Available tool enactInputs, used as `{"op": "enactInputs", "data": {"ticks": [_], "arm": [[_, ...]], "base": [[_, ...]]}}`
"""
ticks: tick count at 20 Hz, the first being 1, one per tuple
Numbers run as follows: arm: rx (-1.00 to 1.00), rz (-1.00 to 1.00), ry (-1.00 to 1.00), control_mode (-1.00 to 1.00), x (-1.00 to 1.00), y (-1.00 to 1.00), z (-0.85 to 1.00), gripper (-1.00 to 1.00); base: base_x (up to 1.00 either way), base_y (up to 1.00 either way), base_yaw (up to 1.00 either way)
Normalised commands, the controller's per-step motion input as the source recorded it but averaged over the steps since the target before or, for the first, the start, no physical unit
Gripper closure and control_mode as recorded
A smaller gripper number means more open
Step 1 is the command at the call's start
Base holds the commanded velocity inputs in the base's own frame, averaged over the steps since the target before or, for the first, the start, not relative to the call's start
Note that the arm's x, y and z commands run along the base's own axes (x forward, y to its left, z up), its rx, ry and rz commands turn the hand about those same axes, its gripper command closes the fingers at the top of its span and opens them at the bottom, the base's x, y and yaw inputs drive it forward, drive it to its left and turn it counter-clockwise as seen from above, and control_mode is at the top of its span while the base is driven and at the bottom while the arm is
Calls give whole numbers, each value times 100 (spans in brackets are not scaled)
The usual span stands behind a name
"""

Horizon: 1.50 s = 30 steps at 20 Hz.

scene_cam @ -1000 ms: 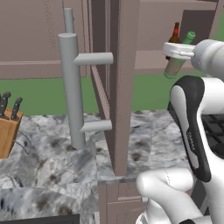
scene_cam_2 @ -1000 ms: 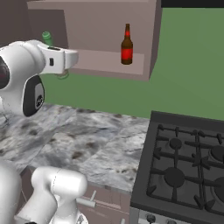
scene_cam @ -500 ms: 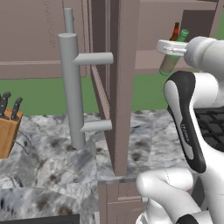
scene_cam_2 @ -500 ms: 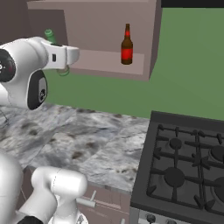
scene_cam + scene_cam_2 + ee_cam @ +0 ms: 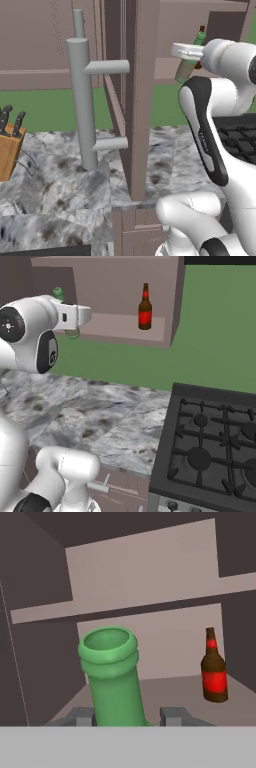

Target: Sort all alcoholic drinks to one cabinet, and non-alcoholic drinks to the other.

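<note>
Speckled grey stone counter below, brown wall cabinets above, green wall between. Left base view: open cabinet door edge-on at centre, with a long grey bar handle. Wooden knife block at far left. White arm raised at right, two-finger gripper clamped on the slim green long-necked bottle, held up at the cabinet opening and leaning slightly. Amber cap of a second bottle peeking just behind the green neck.

Right base view: open cabinet shelf ahead, amber-brown long-necked bottle with red label upright on it, toward its right side. Green bottle mostly hidden behind the white wrist, at the shelf's left end. Black gas stove at lower right.

Hand view: green bottle held between the dark fingertips, jaws shut on its body, long axis running up from the claw, open mouth toward the camera. Amber bottle upright on the shelf, to the right and deeper in, well apart from the green one. Bare shelf straight ahead, so likely next: forward and down onto the free left part, keeping clear of the amber bottle. Pink and maroon bottles presumably yet to sort.
</note>
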Motion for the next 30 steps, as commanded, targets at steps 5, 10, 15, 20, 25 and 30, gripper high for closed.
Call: {"op": "enactInputs", "data": {"ticks": [5,10,15,20,25,30], "arm": [[-1,1,0,-100,32,4,0,100],[-2,2,0,-100,34,5,0,100],[-2,2,0,-100,34,5,-1,100],[-2,2,0,-100,35,3,-2,100],[-2,0,0,-100,32,1,-1,100],[-1,0,0,-100,29,0,0,100]], "base": [[0,0,0],[0,0,0],[0,0,0],[0,0,0],[0,0,0],[0,0,0]]}}
